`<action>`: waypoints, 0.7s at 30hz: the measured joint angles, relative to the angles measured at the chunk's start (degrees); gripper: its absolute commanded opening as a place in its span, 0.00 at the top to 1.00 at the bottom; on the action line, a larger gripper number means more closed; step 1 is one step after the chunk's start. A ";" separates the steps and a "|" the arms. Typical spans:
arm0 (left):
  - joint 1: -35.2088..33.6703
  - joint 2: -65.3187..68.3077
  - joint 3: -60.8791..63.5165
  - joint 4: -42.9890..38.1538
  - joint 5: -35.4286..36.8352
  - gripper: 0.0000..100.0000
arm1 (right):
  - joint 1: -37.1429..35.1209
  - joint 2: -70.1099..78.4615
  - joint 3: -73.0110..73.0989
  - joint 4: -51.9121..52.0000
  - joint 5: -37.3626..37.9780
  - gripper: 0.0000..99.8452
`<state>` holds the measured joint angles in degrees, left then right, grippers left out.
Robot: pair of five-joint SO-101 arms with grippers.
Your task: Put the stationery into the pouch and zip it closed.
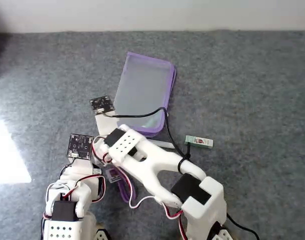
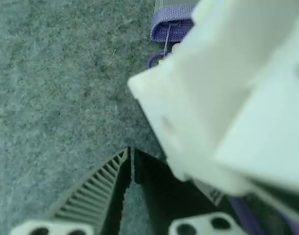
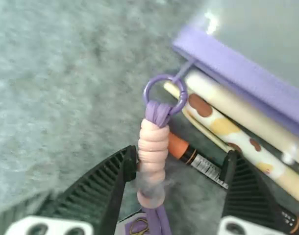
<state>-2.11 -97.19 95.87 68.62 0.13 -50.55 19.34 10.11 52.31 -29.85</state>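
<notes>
One translucent purple pouch (image 1: 142, 90) at centre of grey worktop (image 1: 252, 90), mouth toward 6 o'clock, spotted cream pen (image 3: 228, 129) at mouth, right jaws open astride pink braided cord (image 3: 153, 147), left jaws closed, at 7 o'clock of pouch.

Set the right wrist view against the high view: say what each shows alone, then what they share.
Right wrist view: the zipper ring and pink pull between the open fingers of the right gripper, plus a spotted pen and an orange-and-black pen lying beside the purple pouch. High view: a small green item on the grey carpet beside the pouch, the right arm and the left arm. Shared: the pouch and the carpet.
</notes>
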 measured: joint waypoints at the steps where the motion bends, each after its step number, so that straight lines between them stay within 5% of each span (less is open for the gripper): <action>1: 0.00 0.00 0.00 0.00 0.00 0.99 | 0.70 0.18 0.00 1.05 0.00 0.71; 21: 0.00 0.00 0.00 0.00 0.00 0.99 | 9.76 -8.53 0.18 23.47 4.04 0.71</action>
<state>-2.11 -97.19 95.87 68.62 0.13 -40.79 10.81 10.29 75.78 -25.80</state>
